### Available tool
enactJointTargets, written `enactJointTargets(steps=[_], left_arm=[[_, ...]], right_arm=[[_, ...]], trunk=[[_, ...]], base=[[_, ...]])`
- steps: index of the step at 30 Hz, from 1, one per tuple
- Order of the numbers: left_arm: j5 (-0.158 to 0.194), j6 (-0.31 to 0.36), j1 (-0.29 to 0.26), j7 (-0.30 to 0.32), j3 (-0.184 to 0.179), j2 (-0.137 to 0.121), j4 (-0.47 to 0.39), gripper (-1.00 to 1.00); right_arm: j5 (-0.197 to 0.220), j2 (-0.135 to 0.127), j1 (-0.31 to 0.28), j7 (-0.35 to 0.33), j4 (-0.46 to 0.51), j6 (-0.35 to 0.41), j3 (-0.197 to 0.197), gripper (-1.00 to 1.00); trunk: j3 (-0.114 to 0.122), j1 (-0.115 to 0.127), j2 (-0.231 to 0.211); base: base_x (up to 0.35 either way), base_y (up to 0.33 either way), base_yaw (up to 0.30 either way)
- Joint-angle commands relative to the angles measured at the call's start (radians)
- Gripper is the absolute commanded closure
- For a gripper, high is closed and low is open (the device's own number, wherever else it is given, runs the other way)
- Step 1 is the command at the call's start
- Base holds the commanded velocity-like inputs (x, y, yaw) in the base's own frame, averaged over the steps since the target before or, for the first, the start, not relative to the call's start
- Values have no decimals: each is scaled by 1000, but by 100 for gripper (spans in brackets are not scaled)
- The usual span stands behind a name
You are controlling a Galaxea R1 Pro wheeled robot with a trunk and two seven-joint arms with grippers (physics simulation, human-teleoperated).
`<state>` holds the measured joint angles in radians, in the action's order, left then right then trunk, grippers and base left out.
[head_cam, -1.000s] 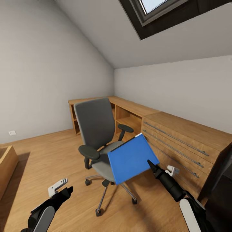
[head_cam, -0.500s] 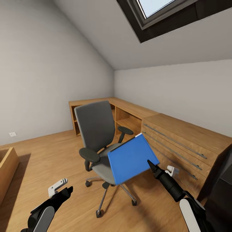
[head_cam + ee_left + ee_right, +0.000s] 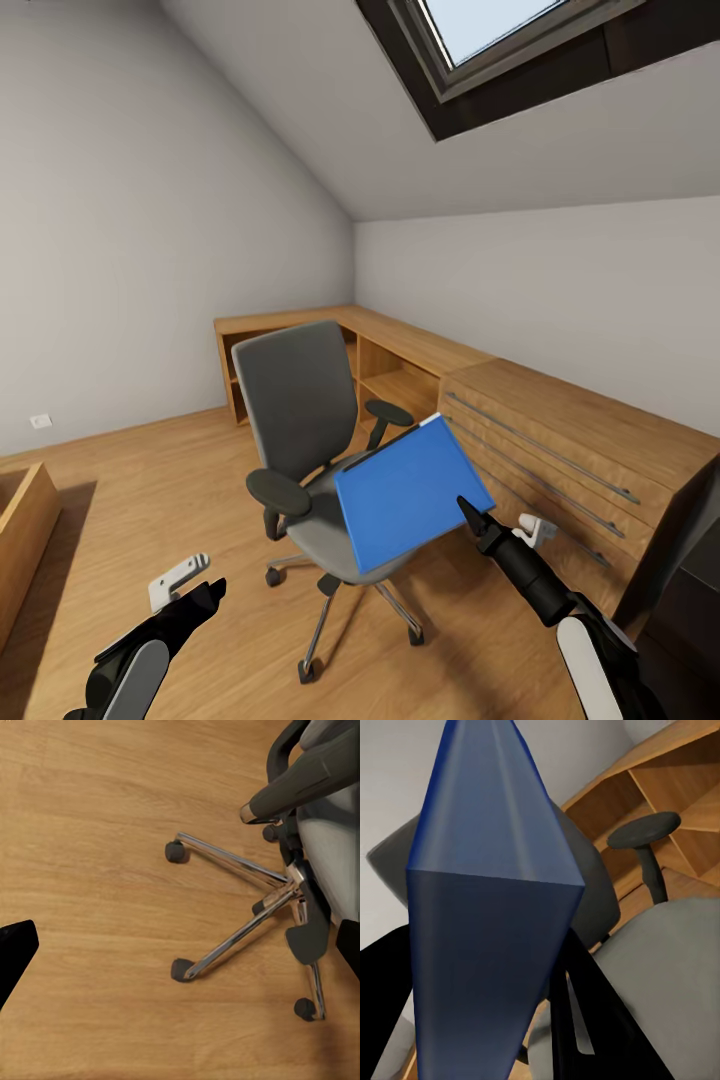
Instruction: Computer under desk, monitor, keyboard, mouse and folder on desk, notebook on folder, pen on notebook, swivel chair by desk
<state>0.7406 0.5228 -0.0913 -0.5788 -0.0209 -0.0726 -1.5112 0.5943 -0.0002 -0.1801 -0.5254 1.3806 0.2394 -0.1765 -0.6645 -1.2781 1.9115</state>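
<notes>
Folder (image 3: 410,492), bright blue and flat, is being held by the right end effector (image 3: 468,513), whose fingers are clamping its lower corner; the sheet is tilting up and away from that end effector, hanging above the seat of the swivel chair (image 3: 300,420). In the right wrist view the folder (image 3: 484,907) is rising straight out from between the dark fingers, with the grey chair back and seat (image 3: 675,945) beyond it. Left end effector (image 3: 190,590) is hovering low with its fingers spread apart, gripping nothing; beneath it the chair's metal star base and castors (image 3: 240,922) are standing on the wooden floor (image 3: 90,832). Light-wood drawer chest (image 3: 560,450) is sitting just beyond the right end effector.
</notes>
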Motion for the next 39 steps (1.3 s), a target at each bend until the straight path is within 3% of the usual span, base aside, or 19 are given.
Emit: enactJointTargets(steps=[1,29,39], left_arm=[[10,0,-1,-10,-2,-1,-1,-100],[17,1,-1,-11,-1,-2,0,-100],[10,-6,0,-10,-2,-2,334,-100]], right_arm=[[10,-1,0,-3,0,10,-1,100],[10,-3,0,-4,-3,9,-2,100],[10,-7,0,-3,-1,10,-9,100]], trunk=[[2,4,-7],[90,111,-203],[121,150,-273]], base=[[0,0,0],[0,0,0],[0,0,0]])
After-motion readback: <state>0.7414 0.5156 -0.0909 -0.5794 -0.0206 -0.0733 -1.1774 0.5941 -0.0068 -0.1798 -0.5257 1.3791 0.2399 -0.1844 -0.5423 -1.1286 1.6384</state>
